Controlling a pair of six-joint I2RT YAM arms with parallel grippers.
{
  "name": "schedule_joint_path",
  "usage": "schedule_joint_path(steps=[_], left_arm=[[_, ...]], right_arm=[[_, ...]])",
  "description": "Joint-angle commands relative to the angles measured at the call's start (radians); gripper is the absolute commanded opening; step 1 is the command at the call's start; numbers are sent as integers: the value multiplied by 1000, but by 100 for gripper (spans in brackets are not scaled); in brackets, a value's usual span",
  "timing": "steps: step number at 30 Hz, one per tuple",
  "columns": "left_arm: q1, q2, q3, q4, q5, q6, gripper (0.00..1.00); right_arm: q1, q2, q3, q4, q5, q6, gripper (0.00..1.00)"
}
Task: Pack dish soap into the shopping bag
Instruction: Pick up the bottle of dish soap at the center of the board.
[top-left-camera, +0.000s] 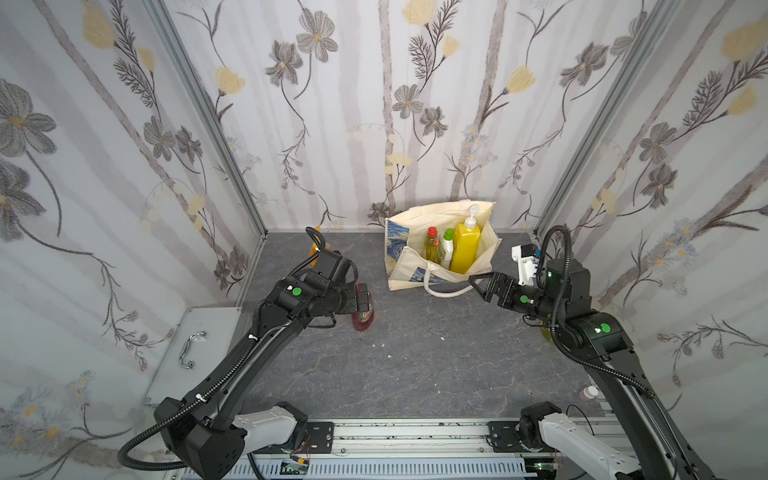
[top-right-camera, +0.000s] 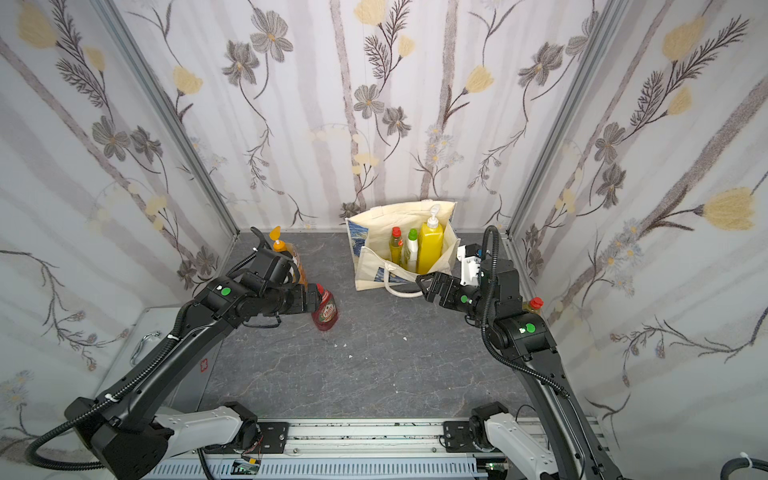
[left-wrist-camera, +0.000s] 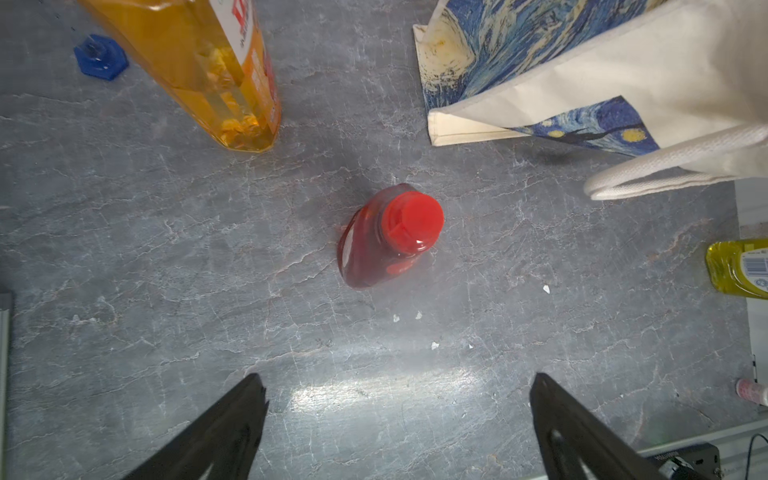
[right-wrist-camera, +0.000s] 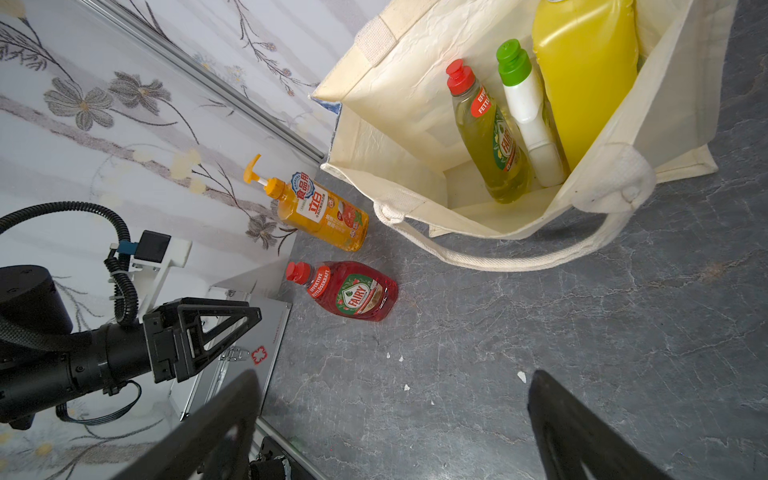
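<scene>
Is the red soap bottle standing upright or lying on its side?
Upright: the red soap bottle stands on its base on the table, cap on top.

Dark grey marbled surface (top-left-camera: 415, 374) was logged. The shopping bag (top-left-camera: 409, 270) was stood upright at its back. Orange pump bottle (right-wrist-camera: 320, 216) and red bottle (right-wrist-camera: 353, 293) were stood near each other, apart from the bag. Yellow-green bottle (left-wrist-camera: 735, 266) was seen at the right side. White flecks (left-wrist-camera: 417, 316) were scattered mid-surface. Blue hexagonal piece (left-wrist-camera: 101, 57) was noted just beside the orange bottle, and a small pinkish bottle (top-left-camera: 589, 392) at the near right edge.
</scene>
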Motion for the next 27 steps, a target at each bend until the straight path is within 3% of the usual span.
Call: schedule_joint_path(steps=[1, 11, 27], left_arm=[[1, 16, 22, 18, 42, 42, 100], [6, 228, 131, -38, -48, 201, 99], [50, 404, 185, 12, 6, 272, 99]], right_arm=[[-1, 4, 7, 41, -19, 17, 100], [0, -19, 6, 12, 6, 31, 100], [0, -100, -43, -11, 56, 94, 100]])
